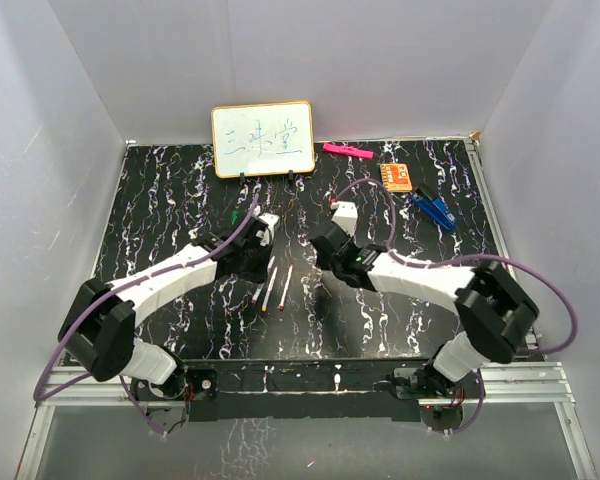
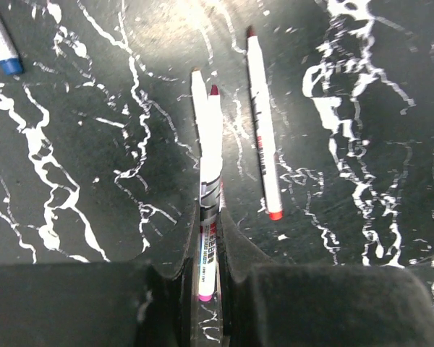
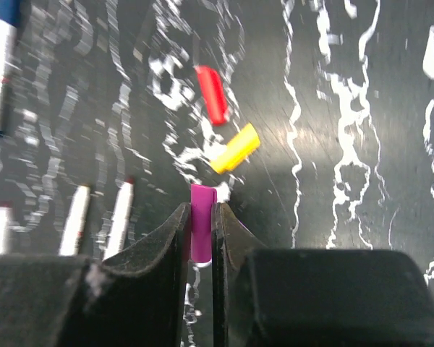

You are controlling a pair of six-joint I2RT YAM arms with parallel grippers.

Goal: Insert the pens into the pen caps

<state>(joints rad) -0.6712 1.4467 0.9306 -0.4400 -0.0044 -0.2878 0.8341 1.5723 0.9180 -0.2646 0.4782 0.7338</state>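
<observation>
My left gripper (image 2: 210,211) is shut on a white pen (image 2: 210,155) with a pink rear end and a dark red tip, held above the table. Two more white pens (image 2: 262,130) lie below it, and they also show in the top view (image 1: 285,284). My right gripper (image 3: 200,210) is shut on a purple cap (image 3: 202,199), open end forward. A red cap (image 3: 212,94) and a yellow cap (image 3: 236,148) lie on the table just beyond it. In the top view the left gripper (image 1: 248,252) and right gripper (image 1: 325,246) face each other mid-table.
A blue-ended pen (image 2: 0,42) lies at the left. A small whiteboard (image 1: 263,140) stands at the back. A flat pink bar (image 1: 347,150), an orange board (image 1: 396,177) and a blue clip (image 1: 435,209) lie at the back right. White walls enclose the black marbled table (image 1: 170,200).
</observation>
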